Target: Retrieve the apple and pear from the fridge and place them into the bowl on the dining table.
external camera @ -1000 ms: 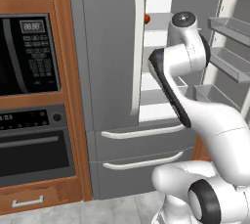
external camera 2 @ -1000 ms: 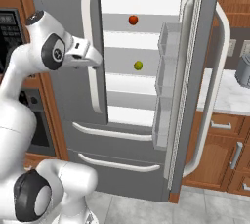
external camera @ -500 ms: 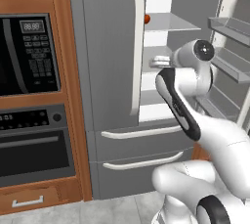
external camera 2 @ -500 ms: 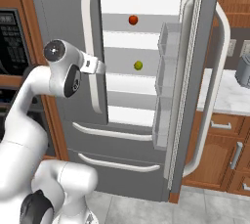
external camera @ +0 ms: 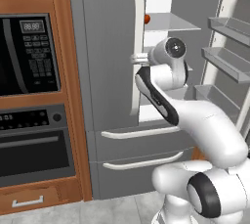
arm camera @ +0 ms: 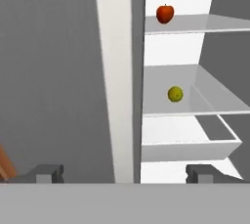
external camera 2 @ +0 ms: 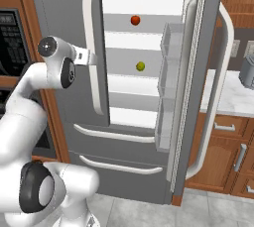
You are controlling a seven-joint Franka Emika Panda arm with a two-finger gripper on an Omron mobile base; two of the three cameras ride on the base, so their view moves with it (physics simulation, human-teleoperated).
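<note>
- the two dark fingers (arm camera: 125, 173) are spread wide with nothing between them, aimed along the closed left door's long white handle (arm camera: 115, 76), presumably to grip it.
- the small red apple (arm camera: 165, 13) sits on an upper shelf of the tall grey fridge (external camera 2: 59, 28); the small yellow-green pear (arm camera: 175, 94) is on the shelf below.
- compared with a second ago, the hand has stayed at about pear height and moved sideways closer to the left door's handle.

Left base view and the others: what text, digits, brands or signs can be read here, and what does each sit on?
"88:88": roughly how the small lit display at the top of the microwave's control panel reads; blurred, so not certain.
Keypad buttons under that display: marks too small to read.
Oven control strip: pale marks, too blurred to read.
Fridge, its shelves and doors: no label or brand visible.
</note>
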